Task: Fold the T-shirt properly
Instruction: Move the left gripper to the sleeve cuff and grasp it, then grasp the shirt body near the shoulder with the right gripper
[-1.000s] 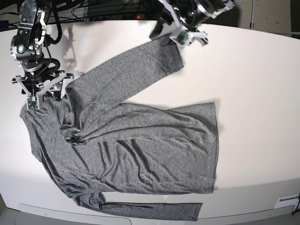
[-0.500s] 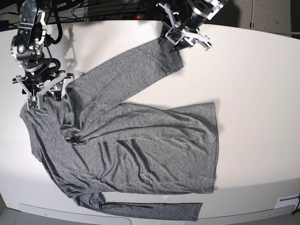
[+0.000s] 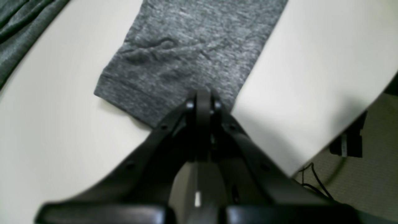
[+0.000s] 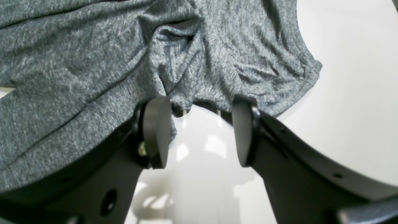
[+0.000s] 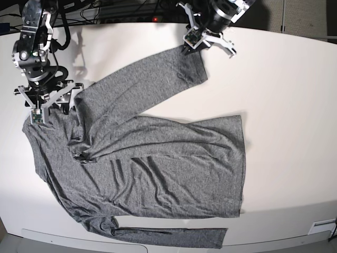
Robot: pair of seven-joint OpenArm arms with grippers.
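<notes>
Basically the T-shirt (image 5: 152, 158) lies flat and spread on the worktop (image 5: 284, 95), hem toward the base view's right, collar end at its left, one sleeve (image 5: 137, 84) running diagonally up to the far edge, the other sleeve (image 5: 168, 235) along the near edge. Key relation: the upper sleeve's long axis points straight at the left gripper (image 5: 185, 49), which sits right at the cuff (image 3: 174, 93). Left wrist view shows its jaws pressed together at the cuff's edge; looks pinched on the fabric, though the actual bite is hidden under the fingers. Right gripper (image 4: 199, 130) is at the shoulder/collar end, jaws spread wide, straddling a bunched fold of cloth (image 4: 174, 81); the pads hover above the fabric, nothing clamped. Judgement: left arm is the one placed to carry the sleeve across the body, while the right one could pin or take the shoulder
</notes>
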